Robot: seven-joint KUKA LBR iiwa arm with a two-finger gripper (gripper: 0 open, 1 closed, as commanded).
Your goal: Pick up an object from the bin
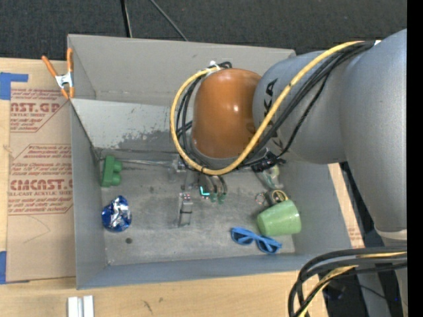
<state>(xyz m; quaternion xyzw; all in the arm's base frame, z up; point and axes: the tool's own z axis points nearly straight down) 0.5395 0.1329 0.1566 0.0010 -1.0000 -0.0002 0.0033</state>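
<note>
- Gripper (pixel 187 207) hangs over bare floor at the centre of the bin (pixel 152 243); whether spread or closed, cannot tell.
- Nearest picks: glasses (pixel 256 238) at 4 o'clock, ball (pixel 116 214) at 9.
- Best bet: centre over one, then descend straight.

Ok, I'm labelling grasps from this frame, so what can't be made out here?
Camera view:
1. Gripper, mostly hidden under the arm's orange cover; whether it holds anything is unclear.
2. Bin floor beneath the cover and arm, hidden.
3. Small ring-like thing above the green cup, partly under the arm, too small to identify.
</note>
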